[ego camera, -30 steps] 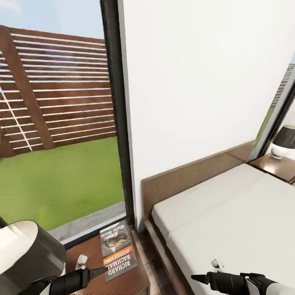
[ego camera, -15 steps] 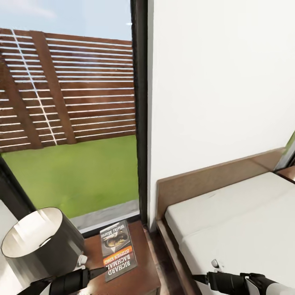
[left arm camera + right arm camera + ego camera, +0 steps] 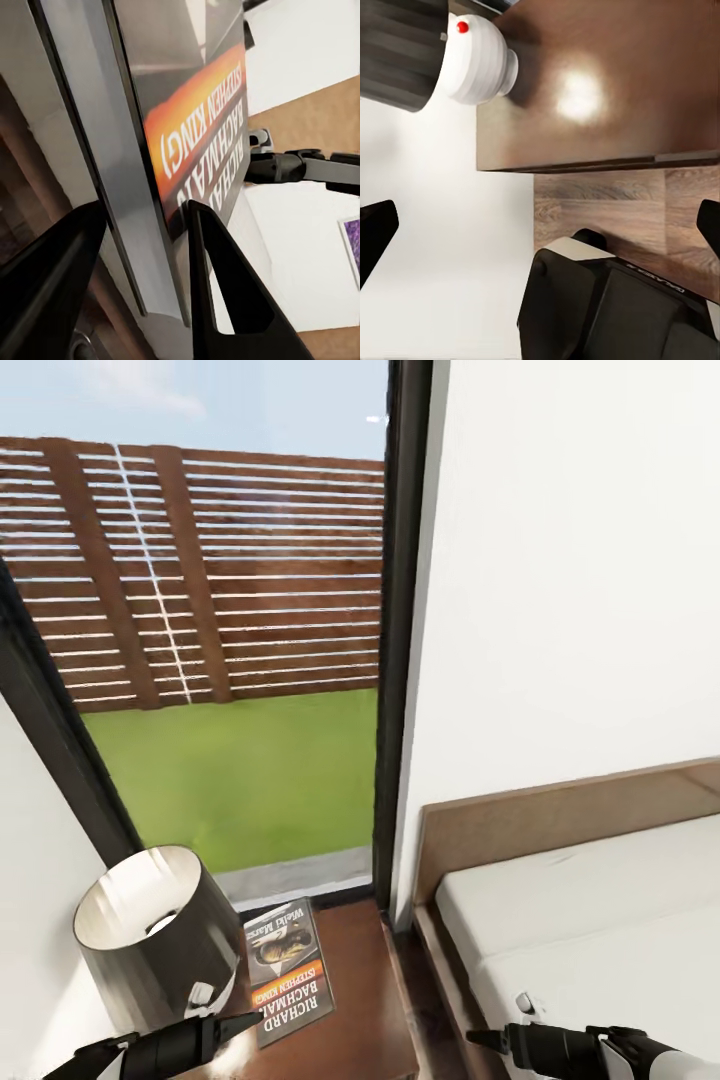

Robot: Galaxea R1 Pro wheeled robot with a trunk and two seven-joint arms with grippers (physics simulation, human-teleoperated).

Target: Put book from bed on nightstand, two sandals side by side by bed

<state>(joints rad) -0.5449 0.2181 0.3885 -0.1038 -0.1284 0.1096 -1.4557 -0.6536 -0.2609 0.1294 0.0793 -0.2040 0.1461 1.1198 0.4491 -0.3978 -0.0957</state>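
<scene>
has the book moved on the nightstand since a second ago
Yes. The book sits at the same spot in the head view while the nightstand, window frame and lamp all shift right, so the camera turned.

Dark grey book (image 3: pixel 287 968), orange band

Book (image 3: pixel 288 982) clamped at its near edge by left end effector (image 3: pixel 243 1022), over nightstand (image 3: pixel 365 1000). Dark-shaded lamp (image 3: pixel 160 935) left of book. Bed (image 3: pixel 600 930) right; right end effector (image 3: pixel 485 1039) over its near edge.
</scene>
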